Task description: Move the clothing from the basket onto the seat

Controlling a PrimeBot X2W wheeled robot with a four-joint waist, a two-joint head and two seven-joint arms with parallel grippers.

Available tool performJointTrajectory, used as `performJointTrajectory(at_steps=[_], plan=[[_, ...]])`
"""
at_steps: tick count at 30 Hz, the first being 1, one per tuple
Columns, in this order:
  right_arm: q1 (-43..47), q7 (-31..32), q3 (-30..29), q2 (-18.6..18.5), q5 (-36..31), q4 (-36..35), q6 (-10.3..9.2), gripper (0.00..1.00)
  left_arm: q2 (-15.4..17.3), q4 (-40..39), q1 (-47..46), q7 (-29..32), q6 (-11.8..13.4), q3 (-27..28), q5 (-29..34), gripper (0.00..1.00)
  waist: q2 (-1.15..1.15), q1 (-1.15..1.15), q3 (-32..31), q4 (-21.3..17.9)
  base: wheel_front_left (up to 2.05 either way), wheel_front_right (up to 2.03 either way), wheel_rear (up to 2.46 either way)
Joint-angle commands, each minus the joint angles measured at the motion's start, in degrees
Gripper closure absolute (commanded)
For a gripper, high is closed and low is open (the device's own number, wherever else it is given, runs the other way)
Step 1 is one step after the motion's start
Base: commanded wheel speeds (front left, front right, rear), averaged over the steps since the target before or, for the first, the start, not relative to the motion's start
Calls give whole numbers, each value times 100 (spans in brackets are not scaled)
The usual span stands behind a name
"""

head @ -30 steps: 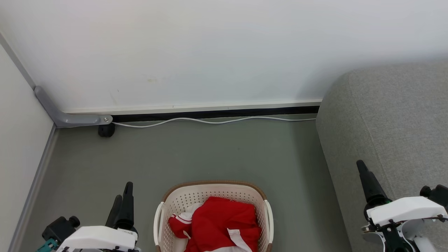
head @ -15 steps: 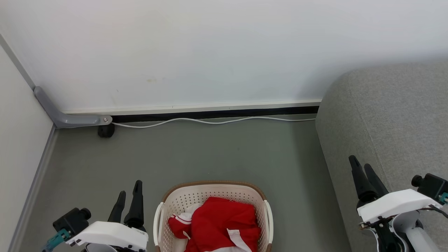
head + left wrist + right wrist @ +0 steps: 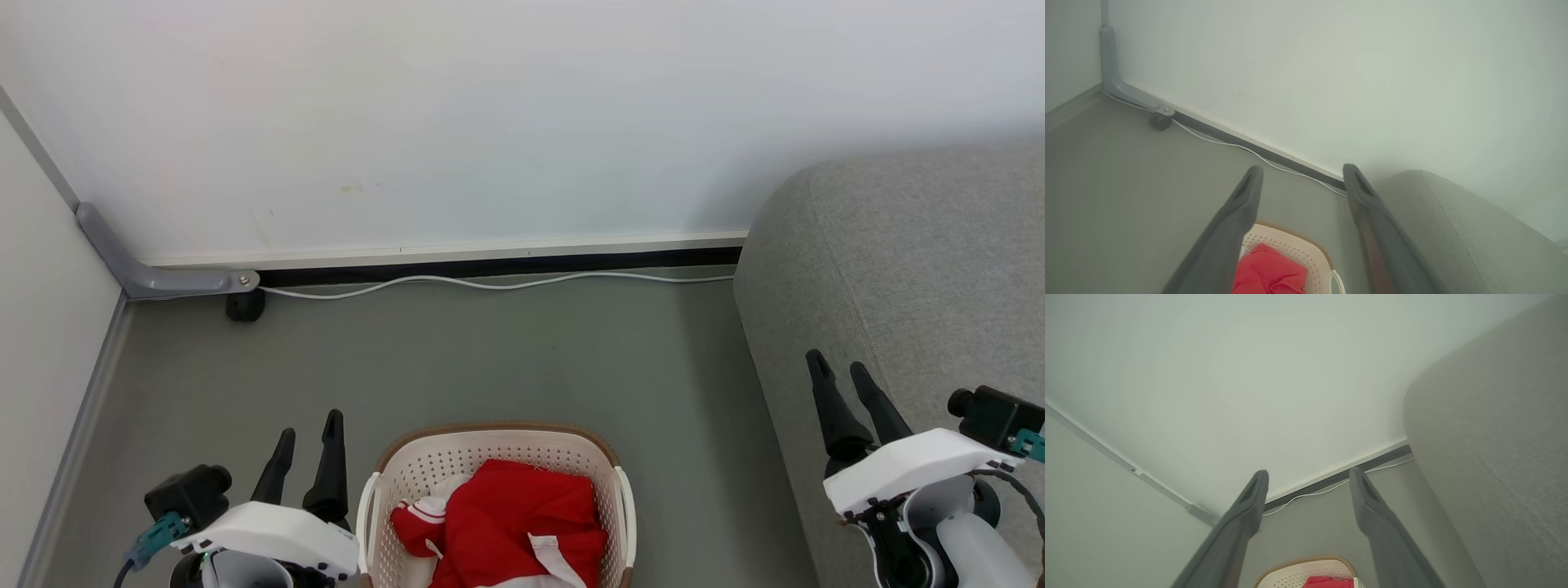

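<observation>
The cream basket (image 3: pixel 498 442) with a brown rim sits on the floor at the bottom centre of the head view, cut off by the frame edge. Red clothing (image 3: pixel 510 523) with white trim lies crumpled inside it; it also shows as red clothing (image 3: pixel 1269 275) and a sliver of clothing (image 3: pixel 1327 582). The grey seat (image 3: pixel 906 261) rises at the right. My left gripper (image 3: pixel 309 426) stands open just left of the basket, holding nothing. My right gripper (image 3: pixel 839 364) stands open over the seat's left edge, empty.
A white wall runs across the back with a dark skirting strip. A white cable (image 3: pixel 490 283) lies along its foot. A grey bracket (image 3: pixel 155 276) and a small black wheel (image 3: pixel 244 306) sit in the left corner. Grey floor (image 3: pixel 490 359) lies between wall and basket.
Both grippers turned so their two fingers now show spread apart. The left one shifted right toward the basket; the right one shifted slightly left and up. Basket and clothing stayed put.
</observation>
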Motion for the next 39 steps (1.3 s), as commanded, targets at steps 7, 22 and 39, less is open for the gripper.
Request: performJointTrajectory(at_steps=[7, 22, 39], plan=[[-380, -219, 201, -181, -522, -35, 21, 0, 100, -70, -448, -186, 155, 8, 613, 0, 0, 0, 33, -3, 0, 0, 0], [-580, -470, 410, -311, -1306, 67, 24, 0, 128, -42, -582, -438, 324, -84, 1452, 0, 0, 0, 94, -16, 0, 0, 0], [-859, -739, 716, -541, -2101, 270, 27, 0, 158, -21, -735, -707, 645, -187, 2283, 0, 0, 0, 219, -28, 0, 0, 0]])
